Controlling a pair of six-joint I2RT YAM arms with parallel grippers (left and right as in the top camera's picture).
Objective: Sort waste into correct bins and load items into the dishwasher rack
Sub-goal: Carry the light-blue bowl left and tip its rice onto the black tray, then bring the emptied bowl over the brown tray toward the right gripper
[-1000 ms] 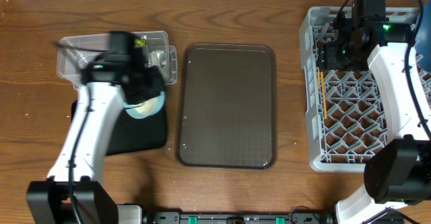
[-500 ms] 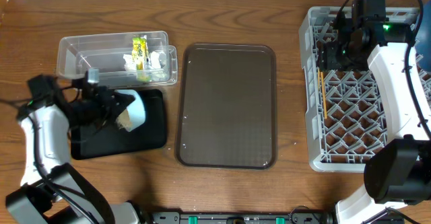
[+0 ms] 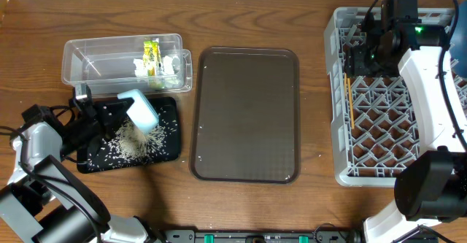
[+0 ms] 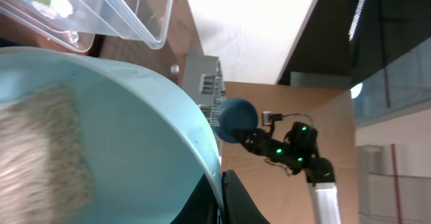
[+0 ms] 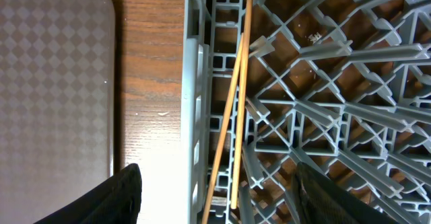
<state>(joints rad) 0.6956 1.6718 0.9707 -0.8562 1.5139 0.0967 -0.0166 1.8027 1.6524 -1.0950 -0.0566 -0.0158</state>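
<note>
Left gripper [image 3: 120, 116] clamps the tipped light-blue bowl [image 3: 141, 110], white rice grains [image 3: 130, 144] scattered across black tray [image 3: 169, 152]

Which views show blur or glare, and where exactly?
Left wrist view: the rice in the light-blue bowl is smeared by blur, and the wall behind is washed out. Right wrist view: the chopsticks are sharp, with white glare on the table. Overhead view: sharp, evenly lit.

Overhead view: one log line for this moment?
left gripper: holds small bowl tilted | rice: on black tray | right gripper: open over rack
</note>
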